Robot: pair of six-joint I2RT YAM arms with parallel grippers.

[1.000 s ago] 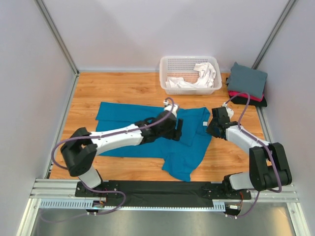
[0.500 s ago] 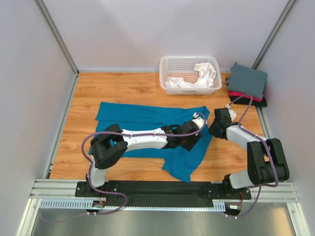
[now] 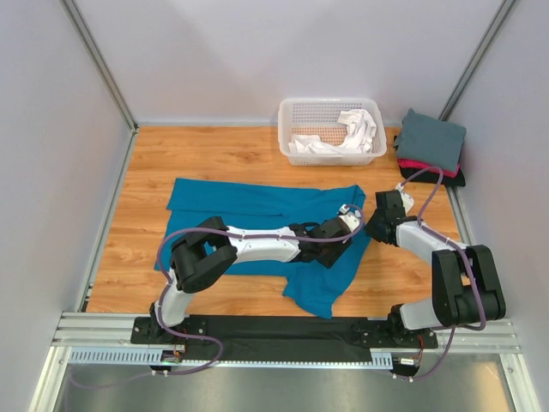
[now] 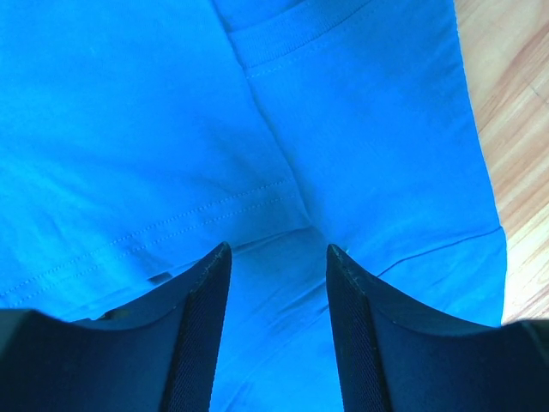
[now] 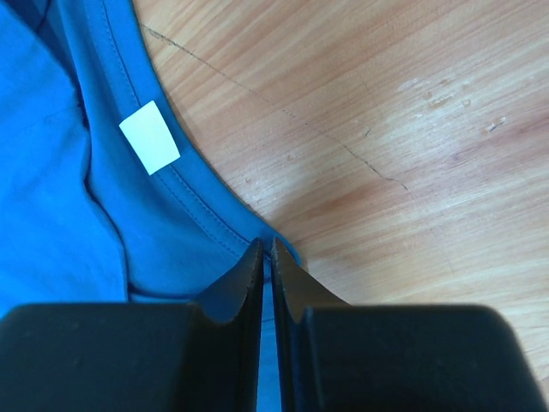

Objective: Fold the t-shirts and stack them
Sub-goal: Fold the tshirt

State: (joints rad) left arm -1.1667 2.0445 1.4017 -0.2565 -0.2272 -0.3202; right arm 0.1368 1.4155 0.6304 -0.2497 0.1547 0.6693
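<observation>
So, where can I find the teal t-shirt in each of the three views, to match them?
Top external: the teal t-shirt lies spread across the middle of the table.
Left wrist: it fills nearly the whole picture.
Right wrist: it takes the left side, white neck label showing.
Shared landmark: the shirt's edge against the bare wood of the table.

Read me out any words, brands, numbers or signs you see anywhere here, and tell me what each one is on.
No text can be read anywhere in these views.
Label in the teal shirt's collar: plain white, nothing printed on the side that shows.
Basket: no marking visible.
Folded shirts: no print or tag visible.
</observation>
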